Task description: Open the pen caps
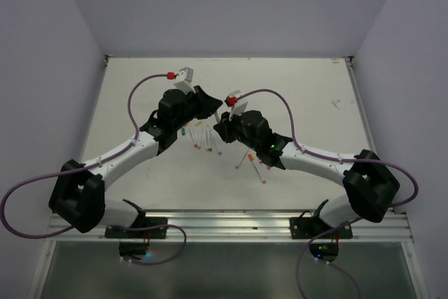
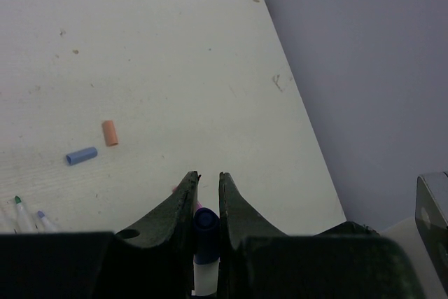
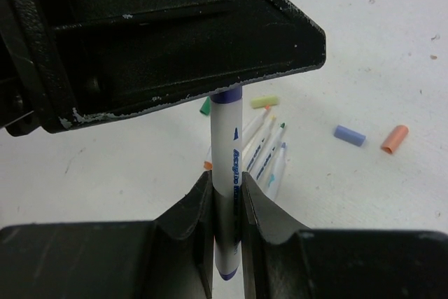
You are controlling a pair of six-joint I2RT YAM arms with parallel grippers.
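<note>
My left gripper (image 2: 208,177) is shut on the dark purple pen cap (image 2: 205,227) of a white pen. My right gripper (image 3: 227,185) is shut on that pen's white barrel (image 3: 227,166), whose top end goes up into the left gripper's black body. In the top view the two grippers, left (image 1: 208,111) and right (image 1: 222,126), meet above the table's middle. Loose pen caps lie on the table: an orange one (image 2: 110,132) and a blue one (image 2: 82,155). The right wrist view shows the blue cap (image 3: 349,135), the orange cap (image 3: 395,138), a yellow-green cap (image 3: 265,101) and a green cap (image 3: 205,107).
Several uncapped white pens (image 3: 266,146) lie in a bunch below the grippers, and they also show in the top view (image 1: 204,138). More pens (image 1: 253,164) lie nearer the right arm. Grey walls close in the white table (image 1: 308,82) on three sides.
</note>
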